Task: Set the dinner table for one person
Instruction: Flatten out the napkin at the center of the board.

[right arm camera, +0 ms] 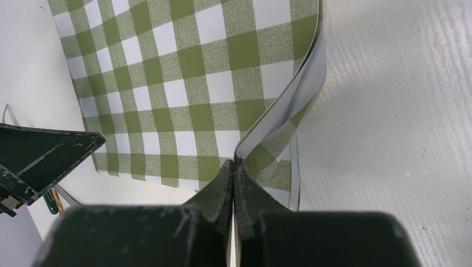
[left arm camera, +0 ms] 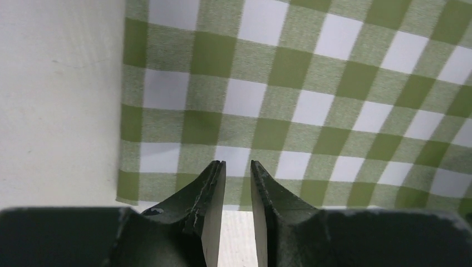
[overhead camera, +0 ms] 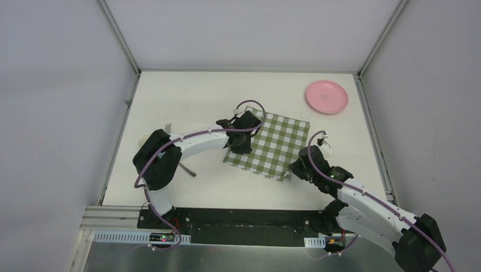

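The broad, plain white matte dinner table, edged with aluminium rails, is spread beneath both arms, from their bases at its near edge out to the grey walls. A green-and-white checked cloth is laid askew near the middle of the dinner table, slightly toward the right edge. Its near right corner is raised and folded over, so that the plain white underside is shown in the right wrist view. That corner is pinched by the right gripper, whose fingers are pressed together on the fold with no gap seen between them. The left gripper is held over the left side of the checked cloth, close to one of its corners. Its fingers are parted by only a narrow gap and nothing is gripped between them. Whether they are touching the cloth cannot be told. A round, flat pink plate is set near the far right corner of the dinner table, well apart from the checked cloth. A metal fork is laid near the left edge, partly hidden under the left arm.
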Tool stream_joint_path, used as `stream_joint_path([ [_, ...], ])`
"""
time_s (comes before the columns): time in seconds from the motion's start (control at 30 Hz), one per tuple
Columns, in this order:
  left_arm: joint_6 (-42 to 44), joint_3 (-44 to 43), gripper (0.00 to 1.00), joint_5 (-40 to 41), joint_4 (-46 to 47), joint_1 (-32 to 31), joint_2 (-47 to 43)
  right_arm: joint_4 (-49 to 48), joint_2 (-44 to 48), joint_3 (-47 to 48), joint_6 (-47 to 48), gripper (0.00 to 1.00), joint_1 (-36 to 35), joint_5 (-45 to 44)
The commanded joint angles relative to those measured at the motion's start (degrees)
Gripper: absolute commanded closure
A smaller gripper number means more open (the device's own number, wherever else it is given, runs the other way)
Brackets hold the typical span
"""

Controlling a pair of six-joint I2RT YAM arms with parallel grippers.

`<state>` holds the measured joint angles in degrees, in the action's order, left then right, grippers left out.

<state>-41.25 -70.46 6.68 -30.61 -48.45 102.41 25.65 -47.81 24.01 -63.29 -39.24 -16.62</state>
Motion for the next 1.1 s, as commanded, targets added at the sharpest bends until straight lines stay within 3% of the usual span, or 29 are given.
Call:
stream_joint_path([
  [0.0,-1.63,-3.00,0.73,-3.39,2.96,-2.00,0.85,-3.62,-0.30,1.64,0.53,1.00,-0.20,-0.32],
  [0.07,-1.72,-3.38,0.68,-4.19,4.41,-3.11,0.84,-3.86,-0.83,2.16,0.74,1.00,-0.13,-0.59],
  [0.17,-2.23,-3.51,0.42,-5.77,6.87,-4.43,0.82,-4.38,-2.41,3.76,1.45,1.00,-0.05,-0.82],
  [0.23,-3.60,-2.57,0.37,-8.90,9.88,-4.72,0.75,-4.76,-3.85,4.90,1.87,1.00,0.09,-0.95],
  [0.33,-6.73,-0.21,0.37,-12.49,17.00,-5.18,0.44,-5.94,-5.70,6.21,2.19,1.00,0.22,-0.76],
  [0.5,-12.41,4.52,0.47,-16.64,29.73,-6.38,0.14,-7.42,-8.07,7.89,2.67,1.00,0.74,-0.48],
  [0.7,-12.38,11.00,0.52,-16.02,42.34,-7.94,-1.47,-7.25,-8.82,9.63,3.97,1.00,2.07,0.09],
  [1.07,-4.18,15.52,0.55,-12.42,43.36,-9.81,-4.98,-7.63,-11.46,11.70,5.37,1.00,4.34,2.18],
])
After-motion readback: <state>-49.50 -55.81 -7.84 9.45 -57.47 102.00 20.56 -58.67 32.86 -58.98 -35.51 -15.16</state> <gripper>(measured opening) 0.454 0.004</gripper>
